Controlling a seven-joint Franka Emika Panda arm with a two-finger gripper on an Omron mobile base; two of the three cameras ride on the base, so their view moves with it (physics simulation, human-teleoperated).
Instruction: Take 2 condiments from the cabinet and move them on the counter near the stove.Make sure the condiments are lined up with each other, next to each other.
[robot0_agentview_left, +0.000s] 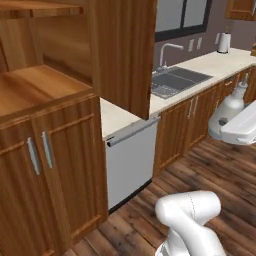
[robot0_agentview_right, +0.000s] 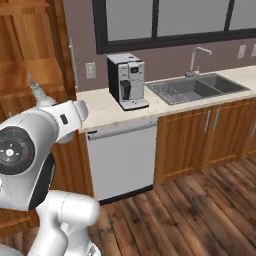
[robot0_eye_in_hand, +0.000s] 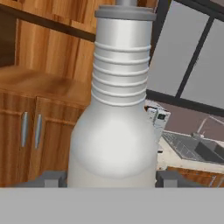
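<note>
A whitish pear-shaped condiment bottle (robot0_eye_in_hand: 113, 131) with a ribbed neck stands upright between my gripper's (robot0_eye_in_hand: 113, 180) two dark fingertips (robot0_eye_in_hand: 52, 178), and the gripper is shut on it. In the left base view the same bottle (robot0_agentview_left: 231, 102) is carried in the air at the right edge, above the wooden floor and away from the cabinet. Its thin nozzle (robot0_agentview_right: 34, 89) pokes up behind the arm in the right base view. The brown cabinet (robot0_agentview_left: 45, 87) stands open at the left with bare shelves, its long door (robot0_agentview_left: 125, 50) swung out. The beige counter (robot0_agentview_left: 117, 117) runs to the right. The stove is out of view.
A coffee machine (robot0_agentview_right: 127, 80) stands on the counter above a white dishwasher (robot0_agentview_right: 122, 160). A steel sink (robot0_agentview_right: 200, 87) with a faucet lies further right. A paper towel roll (robot0_agentview_left: 224, 42) stands at the counter's far end. Wooden floor lies in front.
</note>
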